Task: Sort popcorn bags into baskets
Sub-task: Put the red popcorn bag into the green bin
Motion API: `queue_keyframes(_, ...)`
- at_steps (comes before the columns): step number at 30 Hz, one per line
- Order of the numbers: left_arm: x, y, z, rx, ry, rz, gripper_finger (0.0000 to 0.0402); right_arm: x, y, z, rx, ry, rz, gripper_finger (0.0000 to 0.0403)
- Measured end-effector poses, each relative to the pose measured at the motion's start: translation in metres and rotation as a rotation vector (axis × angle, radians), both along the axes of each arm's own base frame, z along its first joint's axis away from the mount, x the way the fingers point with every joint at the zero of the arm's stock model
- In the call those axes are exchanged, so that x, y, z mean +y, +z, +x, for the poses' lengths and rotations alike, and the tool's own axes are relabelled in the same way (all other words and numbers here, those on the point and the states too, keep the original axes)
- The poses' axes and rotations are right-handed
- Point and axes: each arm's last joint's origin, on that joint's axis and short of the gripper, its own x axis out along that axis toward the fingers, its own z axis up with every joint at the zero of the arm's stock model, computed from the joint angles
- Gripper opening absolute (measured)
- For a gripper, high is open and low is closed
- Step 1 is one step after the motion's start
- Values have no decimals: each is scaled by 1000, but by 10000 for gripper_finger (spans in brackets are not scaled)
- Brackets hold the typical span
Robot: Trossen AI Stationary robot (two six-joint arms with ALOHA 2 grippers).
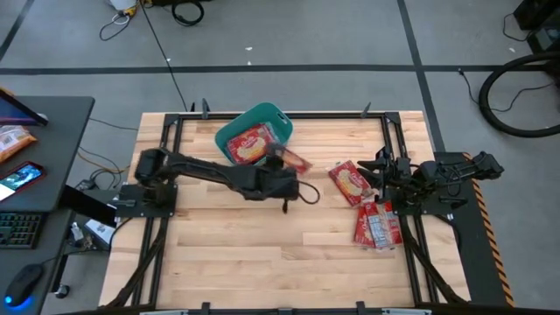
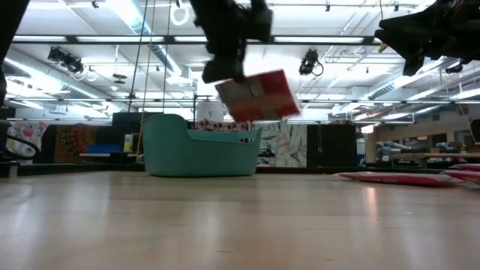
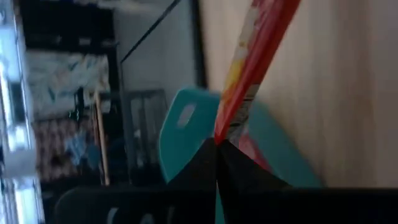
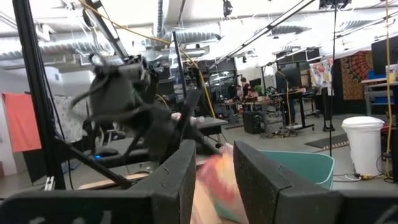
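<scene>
My left gripper [image 1: 282, 164] hovers just right of the teal basket [image 1: 262, 118], shut on a red popcorn bag [image 1: 295, 160]. In the low view this bag [image 2: 259, 96] hangs high above the table, in front of the basket [image 2: 199, 150]. More red bags lie inside the basket [image 1: 248, 145]. One bag [image 1: 350, 182] lies flat on the table by the right arm, and two more [image 1: 378, 226] lie nearer the front. My right gripper [image 1: 381, 168] waits open at the table's right side, above those bags, touching nothing. My left gripper [image 3: 217, 148] pinches the bag by one end edge [image 3: 219, 134] between its two shut fingertips. In the low view the fingers [image 2: 223, 69] come from above. The bag hangs below them, tilted and lifted clear of the table and the basket.
The black frame rails [image 1: 385, 131] run along the table's left, right and far sides. Bare wood spreads across the near half of the table [image 1: 262, 254]. A desk with a phone and keyboard [image 1: 26, 175] stands off the left edge.
</scene>
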Motion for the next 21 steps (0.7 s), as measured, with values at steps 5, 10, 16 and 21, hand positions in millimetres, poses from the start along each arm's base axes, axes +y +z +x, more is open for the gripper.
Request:
queue_keyframes(5, 22, 21, -29, -68, 179, -48, 4, 0, 0, 0, -1, -2, 1, 114)
queue_keyframes(10, 48, 29, -54, -141, 407, -141, 4, 0, 0, 0, 1, -1, 0, 114)
queue_keyframes(16, 78, 24, -67, -191, 635, -322, 4, 0, 0, 0, 1, -1, 0, 114)
queue_keyframes(21, 101, 21, -71, -214, 723, -378, 4, 0, 0, 0, 0, -1, 0, 113)
